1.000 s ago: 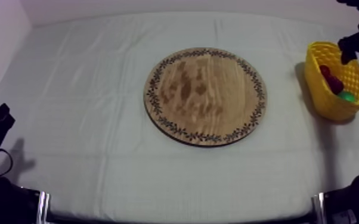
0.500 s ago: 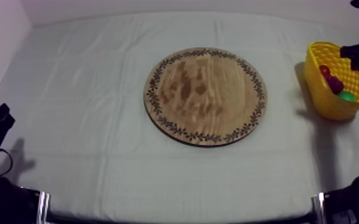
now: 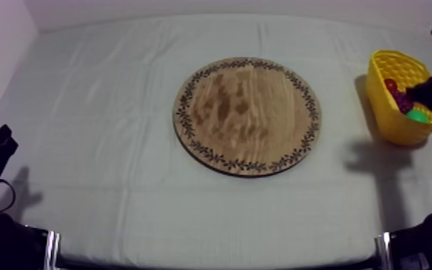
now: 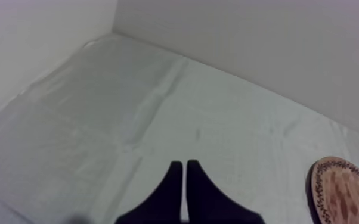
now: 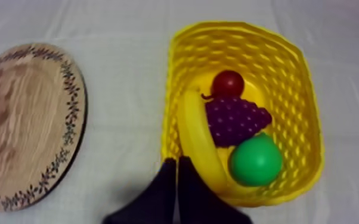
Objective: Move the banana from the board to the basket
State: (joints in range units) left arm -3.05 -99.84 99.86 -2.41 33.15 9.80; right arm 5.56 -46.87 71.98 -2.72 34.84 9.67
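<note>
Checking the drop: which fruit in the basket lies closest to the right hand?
The banana, long and yellow along the basket wall by the right hand; grapes, small red fruit and green fruit lie farther in.

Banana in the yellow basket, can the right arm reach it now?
Probably yes. The right gripper hangs just above the rim of the yellow basket, and the banana lies uncovered along the wall beside the grapes. It is shut, so it must open first.

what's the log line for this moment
banana: in yellow basket | right gripper: shut, over its rim | left gripper: shut, over cloth | stage: placed
</note>
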